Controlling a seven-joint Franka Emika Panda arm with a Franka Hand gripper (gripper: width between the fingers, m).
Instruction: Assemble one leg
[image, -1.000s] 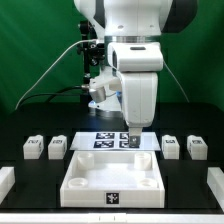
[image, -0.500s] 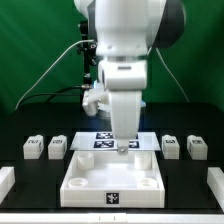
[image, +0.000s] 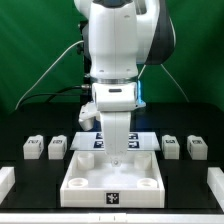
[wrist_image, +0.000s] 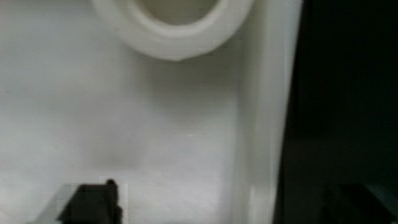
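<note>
Four small white legs with tags stand on the black table: two at the exterior view's left (image: 32, 147) (image: 58, 147) and two at its right (image: 170, 146) (image: 197, 147). My gripper (image: 118, 158) hangs low over the large white square panel (image: 75, 185), astride its far rim, away from every leg. In the wrist view the gripper (wrist_image: 199, 205) holds nothing. One dark fingertip (wrist_image: 93, 205) shows over the panel floor; the other is lost against the black table. A round socket (wrist_image: 178, 25) and the raised rim (wrist_image: 267, 120) show there.
The marker board (image: 145, 141) lies behind the panel, partly hidden by the arm. White blocks sit at the table's front corners (image: 5, 180) (image: 216, 180). A green backdrop and cables stand behind the arm.
The arm has swung toward the exterior view's left and come forward and down, from above the marker board to just over the panel's far part.
</note>
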